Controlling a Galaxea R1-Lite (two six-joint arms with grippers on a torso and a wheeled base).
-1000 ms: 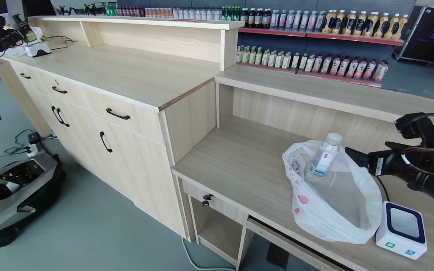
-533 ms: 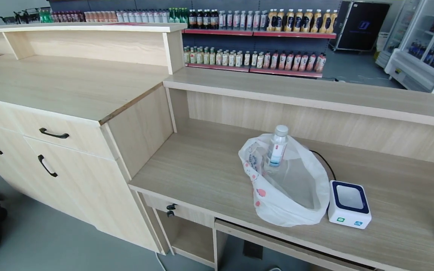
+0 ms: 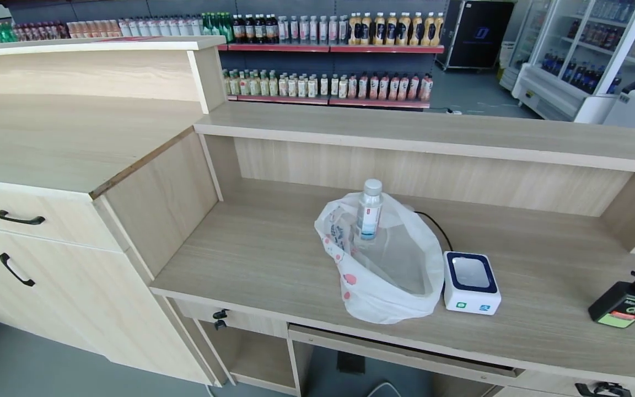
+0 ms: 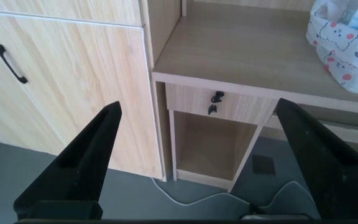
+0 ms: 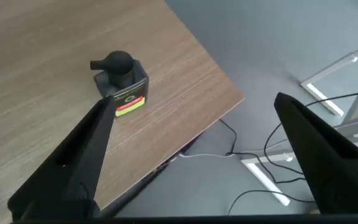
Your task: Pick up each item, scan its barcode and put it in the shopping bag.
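The head view has swung rightward since the earlier frames, so the white shopping bag (image 3: 389, 286) now sits mid-frame instead of at the right, and a black pump bottle (image 3: 623, 302) has entered at the lower right edge; the things themselves lie as before. The left gripper (image 4: 196, 106) hangs in front of the counter (image 3: 262, 259), above the floor before a small keyed drawer (image 4: 241, 106), its two tapered black fingers spread wide with nothing between them. The right gripper (image 5: 194, 99) hovers by the counter's end corner near the pump bottle, likewise splayed and empty. The bag is thin, crumpled plastic with pink spots, its mouth open; a clear bottle (image 3: 370, 212) with a white cap stands upright inside. Just beside it sits a boxy white scanner (image 3: 471, 281). The counter is pale wood-grain laminate.
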